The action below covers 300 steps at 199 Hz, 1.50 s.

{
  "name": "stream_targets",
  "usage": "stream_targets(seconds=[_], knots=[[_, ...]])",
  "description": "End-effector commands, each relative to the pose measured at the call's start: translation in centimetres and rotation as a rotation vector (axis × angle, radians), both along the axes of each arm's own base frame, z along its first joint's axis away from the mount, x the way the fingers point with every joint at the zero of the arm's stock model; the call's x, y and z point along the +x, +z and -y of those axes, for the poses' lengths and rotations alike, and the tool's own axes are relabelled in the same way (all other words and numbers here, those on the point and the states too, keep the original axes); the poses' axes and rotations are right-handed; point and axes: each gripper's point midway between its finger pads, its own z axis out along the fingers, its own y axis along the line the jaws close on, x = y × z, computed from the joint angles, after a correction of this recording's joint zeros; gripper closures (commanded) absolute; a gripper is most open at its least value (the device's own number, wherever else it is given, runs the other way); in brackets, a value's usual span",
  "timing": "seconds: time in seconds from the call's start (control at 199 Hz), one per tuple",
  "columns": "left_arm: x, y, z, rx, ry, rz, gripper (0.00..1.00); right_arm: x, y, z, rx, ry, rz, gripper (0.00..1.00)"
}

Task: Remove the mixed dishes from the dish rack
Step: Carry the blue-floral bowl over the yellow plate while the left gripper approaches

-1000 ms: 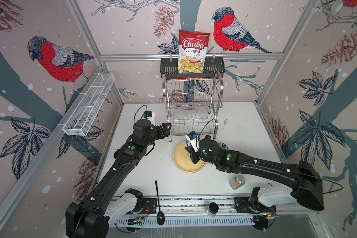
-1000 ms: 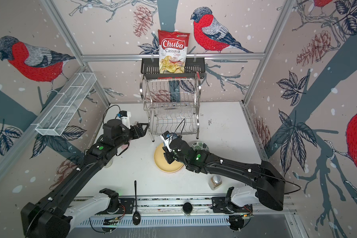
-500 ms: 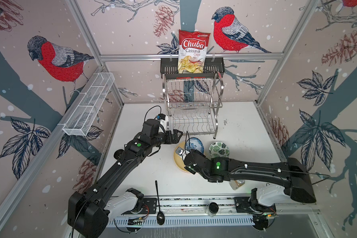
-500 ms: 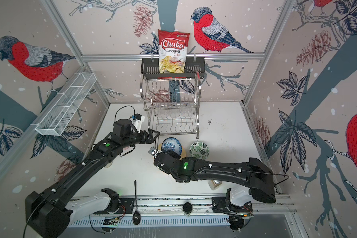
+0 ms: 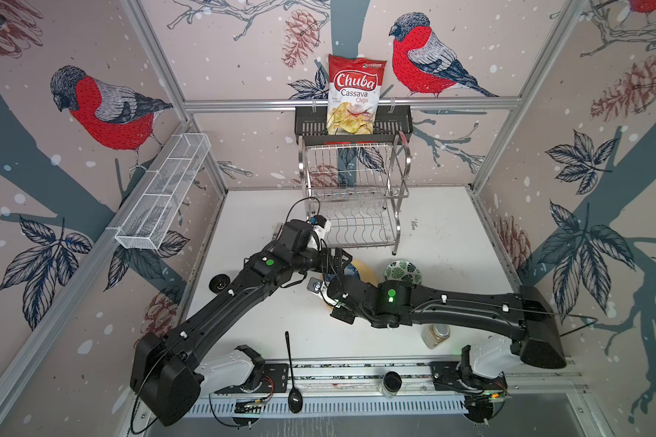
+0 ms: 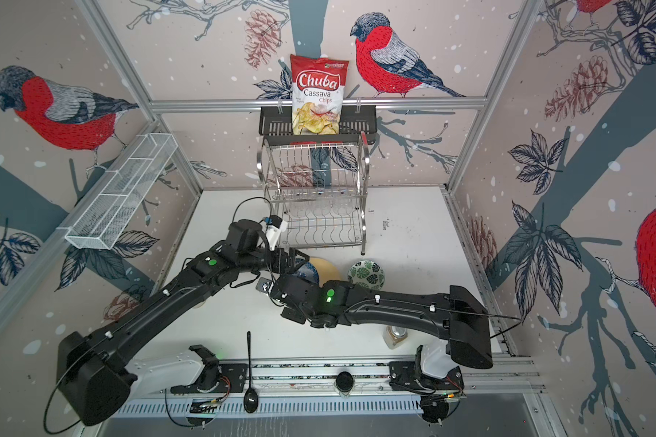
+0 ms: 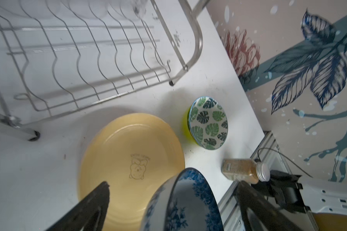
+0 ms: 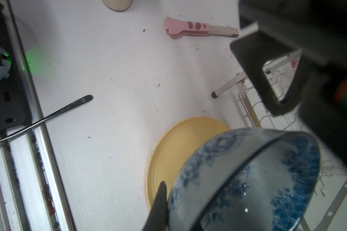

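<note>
— Where's our blue-white bowl [image 7: 180,202]?
— Tilted over the yellow plate [image 7: 128,156] on the tabletop [image 5: 444,234], before the dish rack [image 5: 356,212]. Our right hand [image 8: 166,192] pinches its rim, and our left hand [image 7: 174,185] is spread wide close by it.

Two bowls: blue-white [image 7: 188,204], leaf-patterned [image 7: 208,123]. One yellow plate [image 7: 128,156]. One dish rack [image 5: 356,196]. One black spoon [image 5: 290,363].

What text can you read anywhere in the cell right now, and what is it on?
"Chuba": chip bag, white script on red.
"Cassava": same bag, below the brand.
"Chips": same bag, in red under that.
Small print elsewhere on the bag: too small to read.
Line above the bear outline on the yellow plate: too blurred to read.
</note>
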Motion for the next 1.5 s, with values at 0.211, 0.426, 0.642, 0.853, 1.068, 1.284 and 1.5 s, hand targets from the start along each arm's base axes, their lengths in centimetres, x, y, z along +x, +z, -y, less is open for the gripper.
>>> stream_targets(seconds=[0.211, 0.426, 0.642, 0.853, 1.068, 1.284, 1.5], knots=[[-0.1, -3.2, -1.2, 0.215, 0.033, -0.05, 0.04, 0.1, 2.6, 0.9, 0.04, 0.023, -0.007, 1.0], [0.3, -1.9, -1.1, 0.225, 0.04, -0.029, 0.09, 0.8, 2.7, 2.3, 0.036, -0.011, -0.002, 1.0], [1.0, -1.0, -2.3, 0.275, 0.09, -0.003, 0.03, 1.0, 3.6, 3.7, 0.083, -0.032, -0.013, 1.0], [0.9, -1.3, -0.3, 0.211, 0.04, -0.04, 0.12, 1.1, 5.1, 3.8, 0.153, -0.036, 0.003, 1.0], [0.4, -1.2, 1.9, 0.175, -0.017, -0.043, 0.67, 1.9, 4.7, 3.6, 0.138, -0.06, 0.035, 1.0], [0.5, -1.2, 2.3, 0.168, -0.025, -0.038, 0.86, 2.7, 3.7, 3.7, 0.135, -0.078, 0.033, 0.95], [1.0, -1.8, 3.0, 0.17, -0.046, -0.03, 1.0, 3.7, 2.8, 4.5, 0.158, -0.122, -0.003, 0.75]])
